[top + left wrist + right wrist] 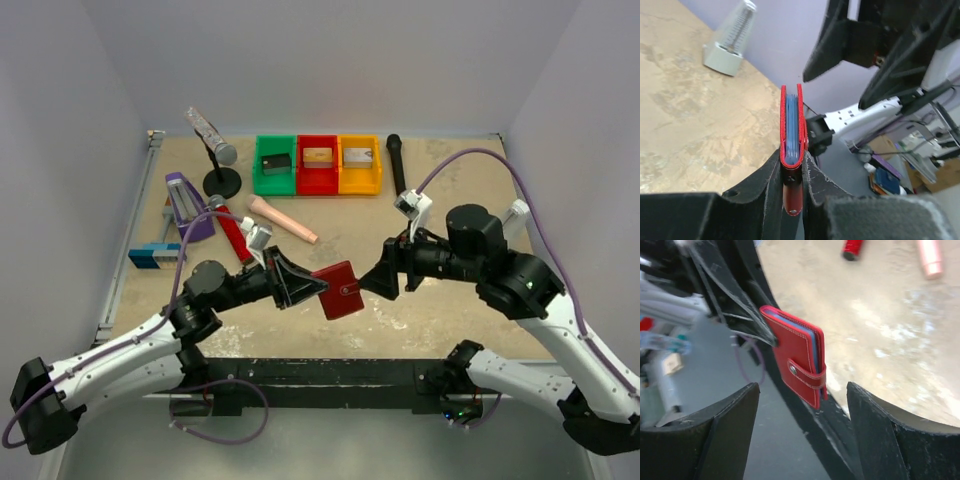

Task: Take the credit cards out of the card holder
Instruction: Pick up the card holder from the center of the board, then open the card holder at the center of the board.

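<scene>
While both arms reach in toward the middle of the table (425, 318), the card holder (340, 290) hangs in the air between them, over the open tabletop and off the surface. Left gripper (316, 287): clamped on the end of the holder nearer the left arm, one black finger (771, 182) pressed against each red cover, so the case stands on edge. Holder folded closed; blue-grey pocket edges (792, 120) show between the covers; strap (807, 374) snapped across the free end. Right gripper (802, 387): jaws spread wide, holding nothing, pointed at the holder's free end, which sits in line with the gap between the fingers, out ahead of the tips. From above, its tip looks just beside the holder's right edge; contact I cannot tell. Farther back on the table: green, red and yellow bins (318, 188) in a row, a pink cylinder (283, 220), a purple metronome (187, 205).
</scene>
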{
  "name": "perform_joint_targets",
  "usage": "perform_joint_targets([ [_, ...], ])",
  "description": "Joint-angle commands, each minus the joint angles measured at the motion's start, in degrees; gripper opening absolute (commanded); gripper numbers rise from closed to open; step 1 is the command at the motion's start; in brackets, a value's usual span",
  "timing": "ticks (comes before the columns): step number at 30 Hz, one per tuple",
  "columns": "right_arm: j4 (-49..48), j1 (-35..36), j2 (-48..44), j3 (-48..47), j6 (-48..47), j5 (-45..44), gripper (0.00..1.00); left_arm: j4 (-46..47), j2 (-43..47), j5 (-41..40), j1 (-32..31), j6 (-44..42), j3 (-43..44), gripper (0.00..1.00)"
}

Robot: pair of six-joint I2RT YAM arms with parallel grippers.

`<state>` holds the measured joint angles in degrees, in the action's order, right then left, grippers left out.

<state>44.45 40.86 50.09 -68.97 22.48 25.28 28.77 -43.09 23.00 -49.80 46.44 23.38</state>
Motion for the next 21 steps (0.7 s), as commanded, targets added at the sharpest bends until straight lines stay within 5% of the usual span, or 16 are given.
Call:
perform_joint_targets([
  [1,9.42,8.77,0.45,-4.94,-5.16,-25.06,0.73,-27.06,-1.81,-15.77,-3.10,-4.96,12.99,0.00],
  [6,8.65,22.91,2.65,-4.69,-5.43,-52.39,0.71,-45.35,-6.82,-26.50,-4.25,5.57,21.52,0.00],
  [10,2.15,31.72,4.23,-1.44,-8.59,-67.00,0.70,-51.00,-8.76,-30.90,-6.09,10.51,25.48,0.00],
  [21,-2.87,35.87,13.98,-3.54,-5.43,-66.15,0.61,-58.91,-11.48,-33.81,-6.89,21.67,32.25,0.00],
])
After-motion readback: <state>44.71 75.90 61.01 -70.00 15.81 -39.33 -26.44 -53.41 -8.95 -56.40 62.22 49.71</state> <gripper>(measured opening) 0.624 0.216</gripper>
